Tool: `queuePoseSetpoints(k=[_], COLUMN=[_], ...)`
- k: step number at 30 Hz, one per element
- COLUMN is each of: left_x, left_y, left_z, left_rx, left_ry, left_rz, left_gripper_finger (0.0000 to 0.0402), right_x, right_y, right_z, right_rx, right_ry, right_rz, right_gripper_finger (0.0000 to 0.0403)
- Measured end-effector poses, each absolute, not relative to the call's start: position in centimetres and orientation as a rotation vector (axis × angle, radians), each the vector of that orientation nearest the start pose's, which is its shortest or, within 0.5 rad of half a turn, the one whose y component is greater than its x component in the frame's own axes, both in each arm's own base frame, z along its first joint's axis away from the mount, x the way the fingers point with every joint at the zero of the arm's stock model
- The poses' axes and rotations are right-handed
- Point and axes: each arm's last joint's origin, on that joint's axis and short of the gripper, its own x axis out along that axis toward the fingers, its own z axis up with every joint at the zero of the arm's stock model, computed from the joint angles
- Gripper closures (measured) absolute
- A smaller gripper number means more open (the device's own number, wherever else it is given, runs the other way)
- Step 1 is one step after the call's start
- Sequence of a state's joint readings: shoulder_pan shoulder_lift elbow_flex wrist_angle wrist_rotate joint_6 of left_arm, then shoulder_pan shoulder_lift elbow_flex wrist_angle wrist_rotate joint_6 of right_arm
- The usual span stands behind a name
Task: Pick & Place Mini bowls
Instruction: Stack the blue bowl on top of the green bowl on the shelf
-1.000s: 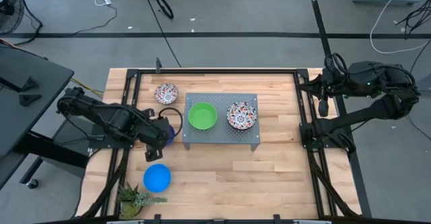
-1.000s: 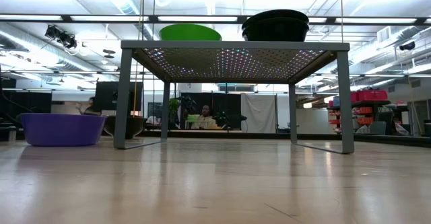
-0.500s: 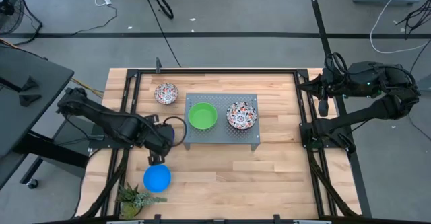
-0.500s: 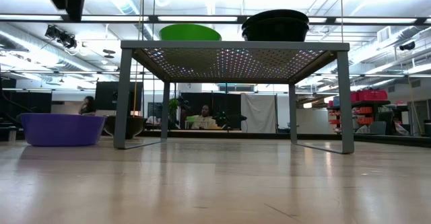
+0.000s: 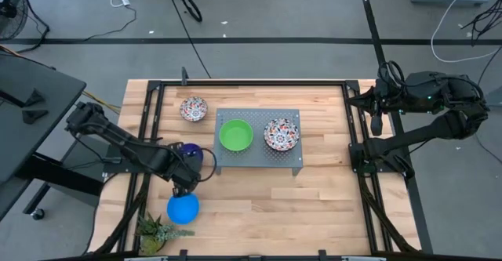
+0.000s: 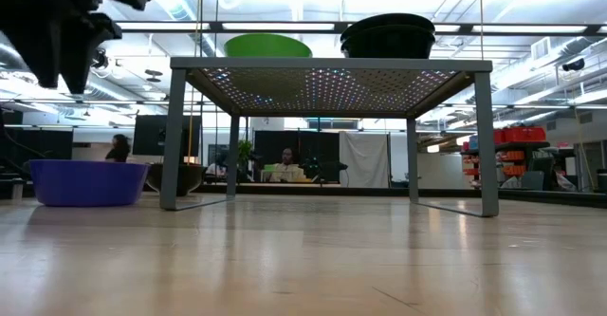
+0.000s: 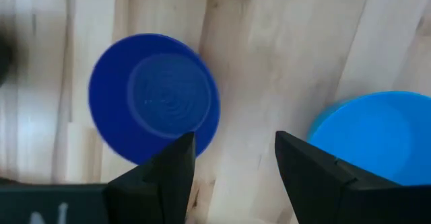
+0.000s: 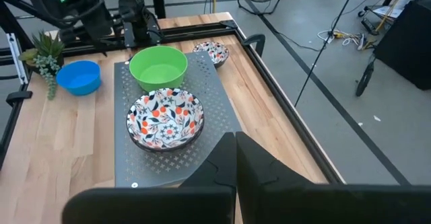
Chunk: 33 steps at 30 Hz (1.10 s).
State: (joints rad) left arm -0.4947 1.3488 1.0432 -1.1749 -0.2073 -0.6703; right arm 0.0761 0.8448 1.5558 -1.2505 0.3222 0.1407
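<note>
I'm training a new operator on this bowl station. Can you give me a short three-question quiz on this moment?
1. True or false: the green bowl sits on the grey tray.
2. Which bowl lies closest to the left gripper? A) the bright blue bowl B) a floral bowl C) the green bowl
3. Fill in: the right gripper waits by the table's ____ edge.

Key: 1 true; 2 A; 3 right.

2 dark jointed arms; left pincer [image 7: 234, 173] with black angular fingers.
</note>
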Motion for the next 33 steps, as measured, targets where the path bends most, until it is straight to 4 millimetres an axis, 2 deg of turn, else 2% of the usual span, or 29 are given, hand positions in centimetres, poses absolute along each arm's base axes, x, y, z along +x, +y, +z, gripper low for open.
queuePoseSetpoints(k=[5, 12, 33], left_x=[19.7, 19.1, 18.2], left_y=[-10.4, -10.0, -9.5], left_z=[23.3, 21.3, 17.9], left_rx=[-0.036, 0.027, 0.003], left_ry=[1.337, 1.341, 1.352], left_rz=[0.217, 0.262, 0.263], left_gripper_finger=[0.0193, 0.0193, 0.0193], right_x=[7.3, 7.4, 7.5], right_y=[-0.4, -0.4, -0.4], right_z=[45.7, 45.7, 45.7], right_rx=[0.030, 0.037, 0.033], right_ry=[0.512, 0.512, 0.515], right_rz=[-0.277, -0.279, -0.280], right_gripper_finger=[0.0403, 0.0403, 0.0403])
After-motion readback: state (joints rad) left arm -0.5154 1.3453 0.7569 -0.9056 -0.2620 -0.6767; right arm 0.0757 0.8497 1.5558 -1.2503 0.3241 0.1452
